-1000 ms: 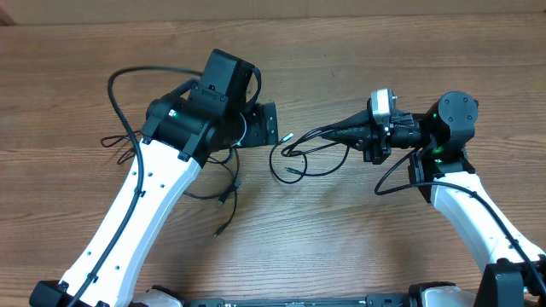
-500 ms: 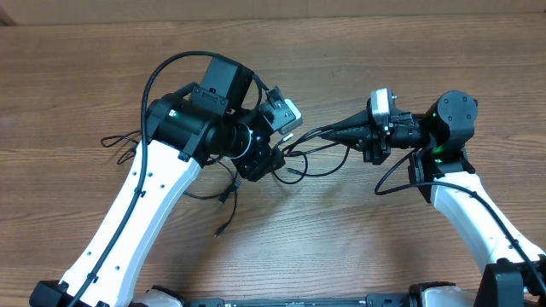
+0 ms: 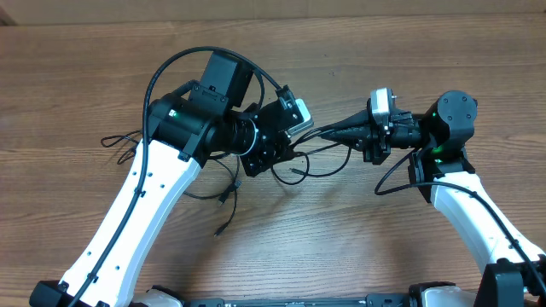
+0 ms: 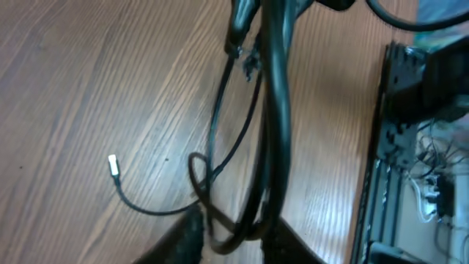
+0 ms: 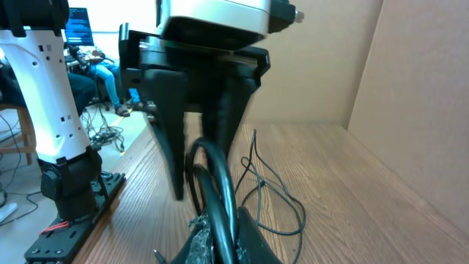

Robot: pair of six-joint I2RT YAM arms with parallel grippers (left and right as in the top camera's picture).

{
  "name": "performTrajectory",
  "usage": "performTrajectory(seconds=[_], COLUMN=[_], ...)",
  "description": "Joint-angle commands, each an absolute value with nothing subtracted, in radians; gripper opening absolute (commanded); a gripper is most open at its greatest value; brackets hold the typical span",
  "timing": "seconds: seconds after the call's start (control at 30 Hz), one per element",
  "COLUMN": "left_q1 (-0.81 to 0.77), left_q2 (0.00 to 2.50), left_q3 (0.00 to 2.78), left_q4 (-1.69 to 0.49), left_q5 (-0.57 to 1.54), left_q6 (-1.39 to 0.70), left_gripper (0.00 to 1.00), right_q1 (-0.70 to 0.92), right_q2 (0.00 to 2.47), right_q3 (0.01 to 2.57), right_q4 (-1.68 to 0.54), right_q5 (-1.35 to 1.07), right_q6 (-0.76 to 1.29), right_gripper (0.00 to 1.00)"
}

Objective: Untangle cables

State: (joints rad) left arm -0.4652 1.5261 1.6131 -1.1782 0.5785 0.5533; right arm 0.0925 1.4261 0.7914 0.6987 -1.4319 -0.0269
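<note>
Thin black cables (image 3: 317,132) stretch between my two grippers in mid-table, with a loop hanging in the air below them. My left gripper (image 3: 288,147) sits at the loop's left end. In the left wrist view its fingers (image 4: 189,236) close in on a bundle of cable loops (image 4: 272,117), but the left gripper (image 4: 231,246) is not yet shut on them. My right gripper (image 3: 322,133) points left and is shut on the cables (image 5: 223,192), pinched between its jaws (image 5: 233,238). A white-tipped plug end (image 4: 112,164) hangs loose above the wood.
More black cable lies tangled at the far left (image 3: 115,141). One strand with a plug trails down toward the front (image 3: 227,209). Thin cable loops (image 5: 282,198) rest on the table beyond my right gripper. Both white arms reach in from the front edge.
My left gripper has swung right and turned onto the cable loops, and its jaws are closing round them. The right arm has not moved.
</note>
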Motion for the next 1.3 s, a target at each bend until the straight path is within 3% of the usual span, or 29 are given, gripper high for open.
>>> performTrajectory(seconds=[0.0,0.07,0.37,0.6,0.73,0.8,1.27], left_q1=[-0.471,-0.471,-0.471,-0.471,-0.471,-0.471,-0.472], left_q2=[1.527,1.527,1.527,1.527,1.527,1.527,1.528], left_q3=[1.634,1.633,1.633,1.633,1.633,1.633,1.633], left_q4=[-1.174,-1.174,-1.187,-1.207,-1.205,-1.195,-1.166], left_q5=[0.615,0.615,0.610,0.569,0.569,0.569,0.617], left_q6=[0.570,0.570,0.570,0.582,0.608,0.607,0.606], left_gripper=[0.04,0.05,0.42,0.40,0.22,0.06,0.04], right_q1=[0.096,0.096,0.096,0.096,0.096,0.096,0.096], right_q2=[1.425,1.425,1.425,1.425,1.425,1.425,1.425], right_q3=[0.798,0.798,0.798,0.798,0.798,0.798,0.798], right_q4=[0.698,0.698,0.698,0.698,0.698,0.698,0.698], right_q5=[-1.438,-1.438,-1.438,-1.437,-1.438,-1.438,-1.438], right_q6=[-0.028,-0.028,-0.028,-0.028,-0.028,-0.028,-0.027], right_gripper=[0.05,0.05,0.05,0.05,0.05,0.05,0.08])
